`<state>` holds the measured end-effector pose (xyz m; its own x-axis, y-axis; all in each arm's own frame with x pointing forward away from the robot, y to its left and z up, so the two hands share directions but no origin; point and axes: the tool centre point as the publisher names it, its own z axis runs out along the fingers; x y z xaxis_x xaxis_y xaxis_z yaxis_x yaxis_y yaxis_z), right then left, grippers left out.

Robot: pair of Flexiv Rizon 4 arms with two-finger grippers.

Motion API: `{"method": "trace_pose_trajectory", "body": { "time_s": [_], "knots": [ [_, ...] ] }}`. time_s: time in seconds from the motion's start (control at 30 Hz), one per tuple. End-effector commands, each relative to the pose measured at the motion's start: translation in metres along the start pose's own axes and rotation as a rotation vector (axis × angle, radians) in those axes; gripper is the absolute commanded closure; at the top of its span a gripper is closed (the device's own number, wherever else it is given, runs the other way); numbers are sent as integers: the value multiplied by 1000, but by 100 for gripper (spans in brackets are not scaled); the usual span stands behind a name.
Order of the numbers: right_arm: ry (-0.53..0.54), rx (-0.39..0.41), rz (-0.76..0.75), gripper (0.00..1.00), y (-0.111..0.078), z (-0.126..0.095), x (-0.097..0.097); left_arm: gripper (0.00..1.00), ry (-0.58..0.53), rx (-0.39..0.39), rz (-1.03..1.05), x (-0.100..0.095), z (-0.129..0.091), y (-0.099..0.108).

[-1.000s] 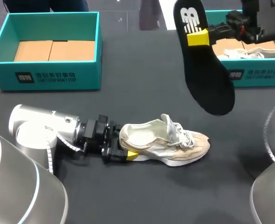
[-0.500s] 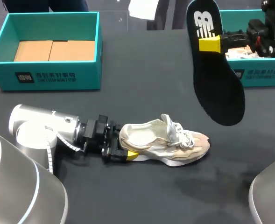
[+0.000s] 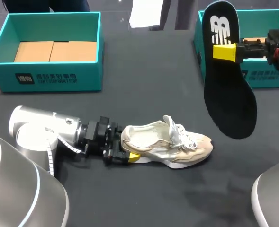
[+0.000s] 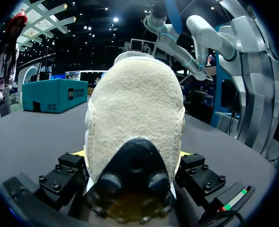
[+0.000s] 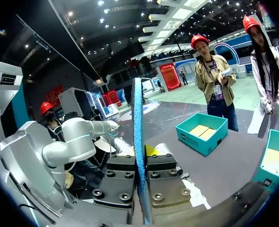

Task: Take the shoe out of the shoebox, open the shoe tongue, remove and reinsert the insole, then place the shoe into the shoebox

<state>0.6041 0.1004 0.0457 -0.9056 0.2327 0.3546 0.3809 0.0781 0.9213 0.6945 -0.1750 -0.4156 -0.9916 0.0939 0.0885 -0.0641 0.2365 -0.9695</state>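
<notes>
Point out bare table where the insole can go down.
Bare: the strip between the left shoebox and the shoe, and the stretch between the shoe's toe and the right shoebox. Crowded: the heel, gripped by the left gripper.

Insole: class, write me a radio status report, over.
Right hand shut on insole, aloft near right shoebox. Left hand shut on shoe heel. Shoe mouth open.

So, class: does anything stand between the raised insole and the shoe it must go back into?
Nothing visible does. The right gripper holds the insole in open air; the shoe lies with its opening uncovered, the left gripper clamping only its heel.
</notes>
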Motion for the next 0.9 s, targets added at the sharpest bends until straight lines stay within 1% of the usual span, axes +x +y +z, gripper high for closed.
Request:
{"method": "trace_pose_trajectory", "body": {
  "time_s": [0.03,0.2,0.67,0.73,0.77,0.8,0.83,0.87,0.9],
  "knots": [
    [-68,-21,5,100,-11,-1,10,100,0,-1,0,0,0,0],
    [-56,-24,2,100,-11,2,16,100,0,-1,0,0,0,0],
    [-56,-24,2,100,-11,2,16,100,0,-1,0,0,0,0],
    [-56,-24,2,100,-11,2,16,100,20,-4,15,3,0,-2],
    [-56,-24,2,100,-11,2,16,93,16,-5,12,4,-1,-3],
    [-56,-24,2,100,-11,2,16,78,39,-1,14,5,-2,-3],
    [-56,-24,2,100,-11,2,16,53,31,-12,30,7,-2,-4],
    [-56,-24,2,100,-11,2,16,18,33,-13,27,9,-2,-4],
    [-56,-24,2,100,-11,2,16,0,39,-14,28,10,-3,-5]
  ]
}}
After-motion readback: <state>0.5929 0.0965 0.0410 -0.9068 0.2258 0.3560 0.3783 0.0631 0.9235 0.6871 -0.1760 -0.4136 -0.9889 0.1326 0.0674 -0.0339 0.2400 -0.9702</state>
